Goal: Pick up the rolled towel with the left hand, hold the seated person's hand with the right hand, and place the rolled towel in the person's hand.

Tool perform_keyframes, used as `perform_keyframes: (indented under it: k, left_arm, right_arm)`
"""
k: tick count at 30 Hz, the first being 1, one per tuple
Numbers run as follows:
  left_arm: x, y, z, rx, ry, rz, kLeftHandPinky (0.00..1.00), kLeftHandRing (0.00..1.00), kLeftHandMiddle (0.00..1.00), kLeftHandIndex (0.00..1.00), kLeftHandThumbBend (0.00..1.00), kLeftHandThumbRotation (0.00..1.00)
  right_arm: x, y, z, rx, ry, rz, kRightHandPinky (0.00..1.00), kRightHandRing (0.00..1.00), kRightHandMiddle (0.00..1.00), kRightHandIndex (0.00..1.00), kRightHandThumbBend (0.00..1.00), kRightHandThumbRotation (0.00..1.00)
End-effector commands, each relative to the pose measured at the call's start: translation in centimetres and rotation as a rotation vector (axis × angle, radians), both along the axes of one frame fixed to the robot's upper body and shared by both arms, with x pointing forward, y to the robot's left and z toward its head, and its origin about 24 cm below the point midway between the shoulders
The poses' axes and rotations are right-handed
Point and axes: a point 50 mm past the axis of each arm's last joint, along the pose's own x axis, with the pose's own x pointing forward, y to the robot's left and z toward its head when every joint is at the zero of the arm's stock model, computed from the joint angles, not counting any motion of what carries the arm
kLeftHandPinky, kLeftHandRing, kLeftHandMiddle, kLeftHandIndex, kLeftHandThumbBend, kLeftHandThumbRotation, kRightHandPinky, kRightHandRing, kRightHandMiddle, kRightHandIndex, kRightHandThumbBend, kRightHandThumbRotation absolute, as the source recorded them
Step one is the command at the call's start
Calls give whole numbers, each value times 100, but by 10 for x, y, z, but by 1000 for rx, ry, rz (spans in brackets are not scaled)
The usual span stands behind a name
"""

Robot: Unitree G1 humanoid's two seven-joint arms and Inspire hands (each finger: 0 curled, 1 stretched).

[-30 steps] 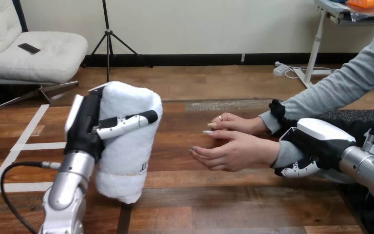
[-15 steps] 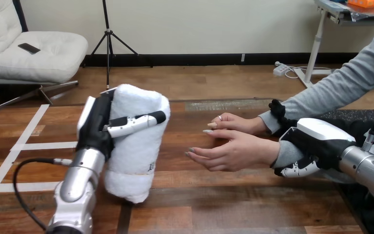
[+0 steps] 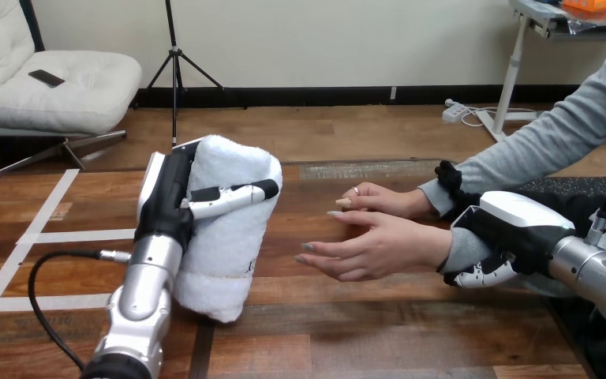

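The left robot hand (image 3: 172,207) was closed around the rolled towel (image 3: 229,245), one finger laid across its front, holding the roll roughly upright with its top tilted toward the person. The towel seemed to hang clear of the surface (image 3: 347,335), left of centre. The right robot hand (image 3: 513,229) was wrapped over the grey-sleeved forearm just behind the wrist, its fingers (image 3: 477,276) curled underneath. From that sleeve the person's nearer hand (image 3: 371,251) reached out with fingers straight and palm turned partly up, near the towel but apart from it. The person's farther hand (image 3: 380,200) rested just behind it. The step in hand looked like the carry to the palm. Next, the roll would need to travel right and settle into that palm before the left robot hand loosened.
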Motion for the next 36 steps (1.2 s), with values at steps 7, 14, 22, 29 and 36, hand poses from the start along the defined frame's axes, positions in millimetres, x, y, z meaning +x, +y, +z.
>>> perform_keyframes:
  k: [7, 14, 22, 29, 36]
  left_arm:
    - [35, -34, 80, 78, -348, 1, 38, 42, 44, 44, 58, 0]
    - [35, -38, 83, 89, -376, 18, 39, 43, 46, 44, 57, 0]
    - [36, -41, 88, 91, -411, 35, 39, 42, 45, 44, 56, 0]
    - [36, -43, 92, 82, -445, 48, 38, 41, 44, 44, 56, 0]
    - [36, -45, 96, 76, -464, 56, 38, 40, 44, 44, 55, 0]
  right_arm:
    - [14, 14, 25, 68, -99, 50, 26, 30, 36, 36, 44, 21]
    - [14, 14, 25, 76, -97, 52, 26, 30, 36, 36, 44, 20]
    - [13, 15, 25, 92, -104, 64, 26, 30, 36, 37, 44, 18]
    - [12, 15, 25, 90, -101, 67, 26, 30, 36, 37, 44, 18]
    - [11, 15, 24, 88, -99, 68, 27, 31, 37, 38, 44, 19]
